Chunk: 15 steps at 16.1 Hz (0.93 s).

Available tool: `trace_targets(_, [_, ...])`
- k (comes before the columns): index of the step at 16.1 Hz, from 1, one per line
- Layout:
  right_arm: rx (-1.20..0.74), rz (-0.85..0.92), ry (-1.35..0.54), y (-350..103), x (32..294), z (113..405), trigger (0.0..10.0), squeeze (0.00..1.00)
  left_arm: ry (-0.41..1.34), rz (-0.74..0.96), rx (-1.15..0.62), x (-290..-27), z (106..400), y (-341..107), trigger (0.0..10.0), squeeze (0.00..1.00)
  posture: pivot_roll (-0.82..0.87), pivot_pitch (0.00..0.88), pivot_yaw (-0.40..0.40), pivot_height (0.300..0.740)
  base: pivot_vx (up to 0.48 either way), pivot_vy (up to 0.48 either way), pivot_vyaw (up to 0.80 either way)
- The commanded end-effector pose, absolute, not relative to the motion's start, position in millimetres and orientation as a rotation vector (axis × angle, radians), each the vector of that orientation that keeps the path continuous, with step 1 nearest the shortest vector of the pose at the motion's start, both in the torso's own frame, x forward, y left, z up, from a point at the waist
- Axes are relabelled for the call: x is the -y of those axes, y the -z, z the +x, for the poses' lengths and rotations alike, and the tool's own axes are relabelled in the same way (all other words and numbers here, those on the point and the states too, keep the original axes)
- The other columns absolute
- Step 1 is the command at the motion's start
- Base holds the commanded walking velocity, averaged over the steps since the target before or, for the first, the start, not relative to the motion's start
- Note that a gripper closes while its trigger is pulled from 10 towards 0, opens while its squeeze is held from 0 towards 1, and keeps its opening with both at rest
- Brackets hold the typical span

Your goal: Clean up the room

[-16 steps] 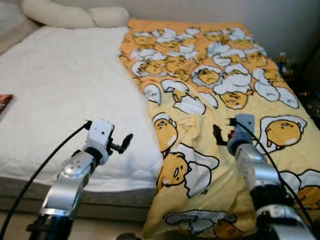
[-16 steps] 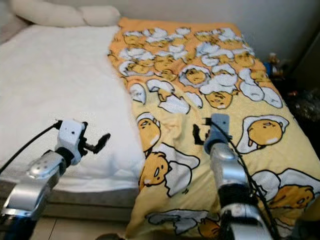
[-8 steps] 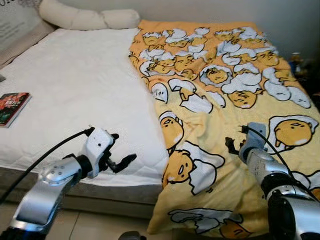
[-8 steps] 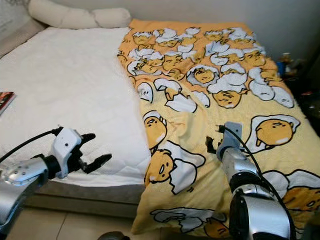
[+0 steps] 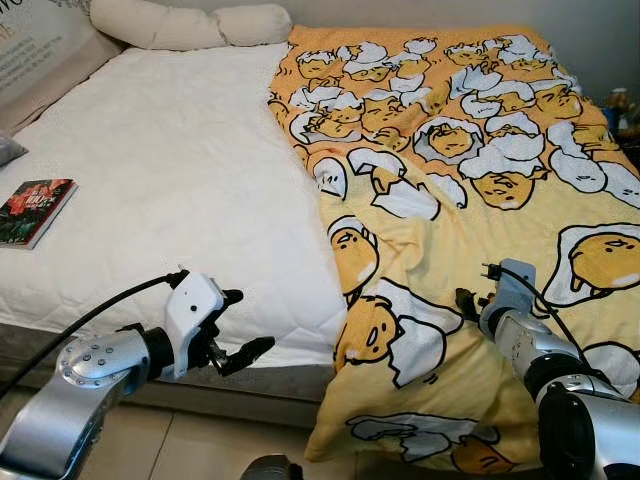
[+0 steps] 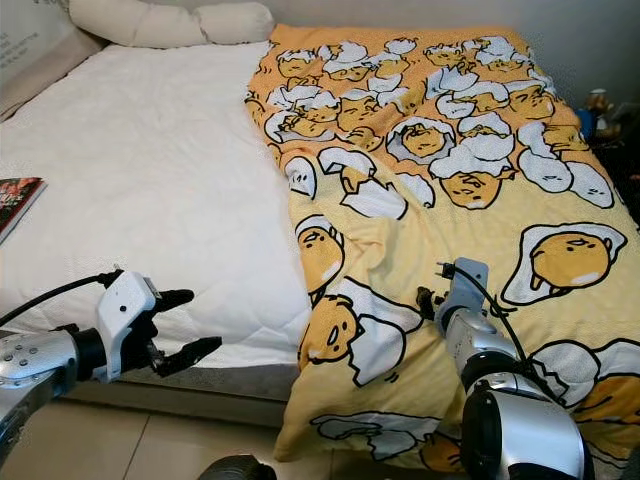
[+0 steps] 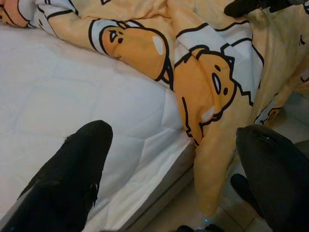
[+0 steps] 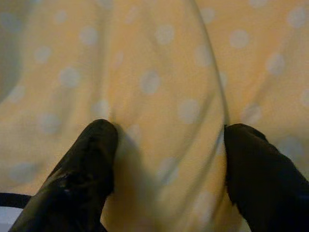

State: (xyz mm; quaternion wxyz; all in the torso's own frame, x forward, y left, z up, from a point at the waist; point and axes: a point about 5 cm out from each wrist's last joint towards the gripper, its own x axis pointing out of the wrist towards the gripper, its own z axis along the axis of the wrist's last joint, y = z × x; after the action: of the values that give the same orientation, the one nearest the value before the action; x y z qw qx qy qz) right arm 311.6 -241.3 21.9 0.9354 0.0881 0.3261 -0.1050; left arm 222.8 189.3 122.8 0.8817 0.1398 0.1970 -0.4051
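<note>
A yellow blanket [image 5: 450,200] printed with egg characters covers the right half of the bed and hangs over its foot. The white mattress [image 5: 160,180] lies bare on the left half. My left gripper [image 5: 245,322] hangs open just in front of the mattress's front edge, holding nothing. In the left wrist view its fingers [image 7: 72,179] frame the blanket's hanging corner [image 7: 212,92]. My right gripper [image 5: 468,300] rests on the blanket near the foot, open. In the right wrist view a low ridge of yellow cloth [image 8: 164,96] runs between the spread fingers [image 8: 91,154].
A red and dark book [image 5: 35,210] lies at the mattress's left edge. White pillows [image 5: 190,22] sit at the head. Tiled floor [image 5: 200,450] shows below the bed's front edge. Small dark items [image 5: 625,105] stand by the bed's right side.
The view has turned left, bringing the book into sight. My left gripper has moved from over the mattress to in front of its edge. The right gripper has come down to the blanket.
</note>
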Motion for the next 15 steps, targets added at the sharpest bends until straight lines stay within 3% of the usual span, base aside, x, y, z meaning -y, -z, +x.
trace_targets(1, [-0.678,0.18,0.215,-18.6,241.3,308.7,0.0,0.0,0.859,0.3,-0.42,-188.0,220.1,-123.4,10.0,0.0,0.2,0.057,0.076,0.74,0.0,0.0,0.0])
trace_targets(6, [-0.698,0.151,0.279,-17.6,255.2,303.0,0.0,0.0,0.898,0.296,-0.46,-185.8,212.1,-121.9,10.0,0.0,0.21,0.069,0.07,0.74,0.0,0.0,0.0])
trace_targets(15, [-0.704,0.22,0.304,-13.8,257.2,298.6,0.0,0.0,0.883,0.298,-0.465,-185.9,211.8,-123.0,10.0,0.0,0.21,0.066,0.061,0.74,0.0,0.0,0.0])
